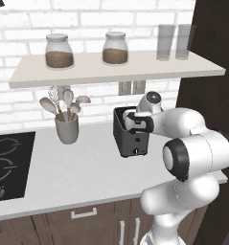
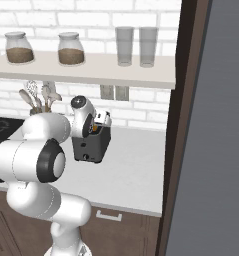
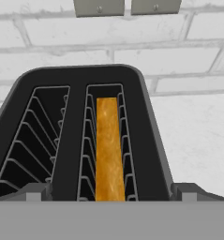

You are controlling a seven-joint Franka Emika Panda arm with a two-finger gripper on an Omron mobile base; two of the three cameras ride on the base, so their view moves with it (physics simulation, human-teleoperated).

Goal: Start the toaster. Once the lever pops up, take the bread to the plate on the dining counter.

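My end effector (image 3: pixel 111 199) hung spread wide over the toaster (image 3: pixel 76 140) near the table's back edge, where the bread (image 3: pixel 108 150) stood in one slot: light, stiff, crumbly, best pinched across its faces.

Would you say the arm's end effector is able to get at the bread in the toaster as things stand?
Probably yes: the end effector is open directly above the toaster, and the bread stands in its right slot with nothing over it.

Above the toaster (image 1: pixel 128 136) the shelf (image 1: pixel 116 69) hangs low, leaving a narrow gap for the hand (image 3: pixel 111 194) with its fingers spread wide. Bare bench (image 1: pixel 63 167) lies open in front and to the left, up to the utensil cup (image 1: pixel 67 128). On the right, a dark panel (image 2: pixel 183 125) closes things off.
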